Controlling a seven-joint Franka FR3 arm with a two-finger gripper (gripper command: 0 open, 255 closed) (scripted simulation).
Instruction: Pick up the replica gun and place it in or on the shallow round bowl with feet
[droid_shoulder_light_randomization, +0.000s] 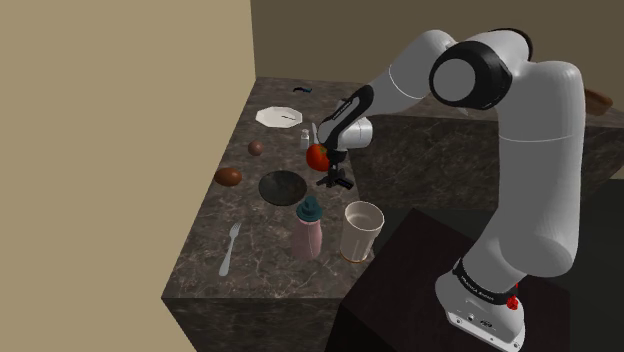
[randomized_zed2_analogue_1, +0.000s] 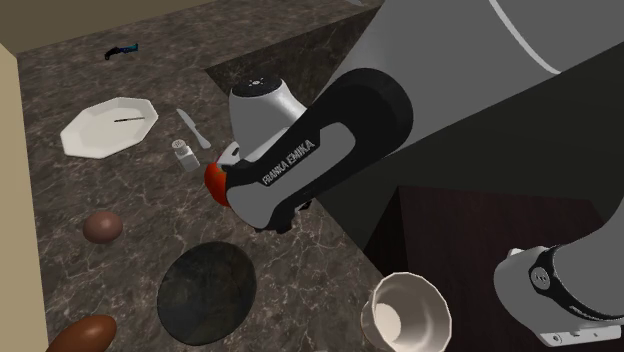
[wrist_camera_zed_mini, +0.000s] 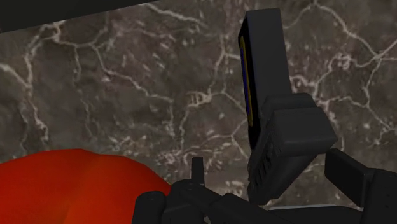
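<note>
A white Franka arm (droid_shoulder_light_randomization: 540, 150) bends down over a dark, white-veined marble counter (droid_shoulder_light_randomization: 270, 275). Its black two-finger gripper (droid_shoulder_light_randomization: 336, 170) hangs low, just to the shoulder view's right of a dark shallow round bowl (droid_shoulder_light_randomization: 282, 186). In the wrist view a black, angular replica gun (wrist_camera_zed_mini: 264, 95) with a thin blue-and-yellow stripe down one edge stands out against the marble, right at the gripper. Whether the claw is spread or pinching the gun cannot be told, nor whether the gun is lifted or lying on the stone. The gun is not in the bowl, whose dark inside shows whole in the second exterior view.

A red rounded object (droid_shoulder_light_randomization: 317, 156) sits just beside the gripper, with a small white shaker (droid_shoulder_light_randomization: 305, 136) near it. Beyond them lies a white eight-sided plate (droid_shoulder_light_randomization: 278, 116), and a small dark-and-blue object (droid_shoulder_light_randomization: 303, 90) rests at the counter's far end. Two brown egg-shaped objects (droid_shoulder_light_randomization: 228, 177) lie to the shoulder view's left of the bowl. Nearer the camera are a silver fork (droid_shoulder_light_randomization: 230, 250), a pink bottle with a teal cap (droid_shoulder_light_randomization: 308, 232) and a pale cup (droid_shoulder_light_randomization: 362, 230), the last two side by side.
</note>
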